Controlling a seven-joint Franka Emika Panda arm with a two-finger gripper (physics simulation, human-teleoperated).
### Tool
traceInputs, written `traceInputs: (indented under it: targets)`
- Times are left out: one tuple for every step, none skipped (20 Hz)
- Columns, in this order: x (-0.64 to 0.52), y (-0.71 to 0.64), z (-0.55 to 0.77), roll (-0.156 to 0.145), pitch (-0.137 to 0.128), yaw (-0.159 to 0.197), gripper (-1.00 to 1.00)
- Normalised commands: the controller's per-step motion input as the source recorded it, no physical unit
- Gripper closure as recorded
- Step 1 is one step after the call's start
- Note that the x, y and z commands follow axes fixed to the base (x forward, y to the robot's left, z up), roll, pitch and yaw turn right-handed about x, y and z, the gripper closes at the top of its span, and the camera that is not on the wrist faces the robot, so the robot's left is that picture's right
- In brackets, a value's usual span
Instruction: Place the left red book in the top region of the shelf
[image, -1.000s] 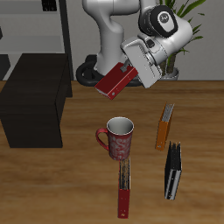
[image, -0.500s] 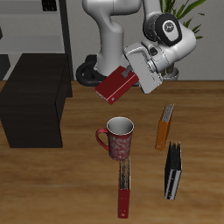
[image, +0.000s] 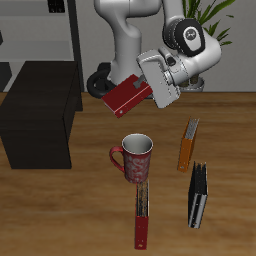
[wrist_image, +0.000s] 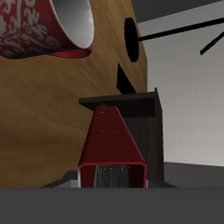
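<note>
The wooden surface (image: 90, 205) carries the matte black shelf (image: 38, 112) at about nine o'clock from the raised load. The gripper (image: 148, 87) hangs in the air above the surface, its jaws closed on the left red book (image: 126, 95), which tilts with its free end toward the shelf, well clear of it. At six o'clock below the book stands a red patterned mug (image: 135, 157).

Wooden table (image: 60, 215), potted plant (image: 215, 18) behind
</note>
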Motion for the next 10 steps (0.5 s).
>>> traceInputs:
  targets:
    - [0.06, -0.15, 0.03, -0.048, 0.022, -0.042, 1.0]
    - [0.12, -0.15, -0.08, 0.05, 0.06, 0.027, 1.0]
    - [-0.03, -0.53, 0.09, -0.085, 0.008, -0.104, 1.0]
    - [0.04, 0.16, -0.02, 0.0, 0.0, 0.0, 1.0]
    - [-0.04, -0.31, 0.08, -0.027, -0.017, -0.034, 1.0]
    - [0.07, -0.11, -0.07, -0.006, 0.055, -0.025, 1.0]
    - [0.05, -0.17, -0.04, -0.005, 0.019, -0.006, 1.0]
    - [0.0, 0.0, 0.0, 0.0, 0.0, 0.0, 1.0]
    - [0.15, -0.29, -0.18, -0.028, 0.009, -0.008, 1.0]
    - [0.06, -0.13, -0.14, -0.014, 0.027, 0.006, 1.0]
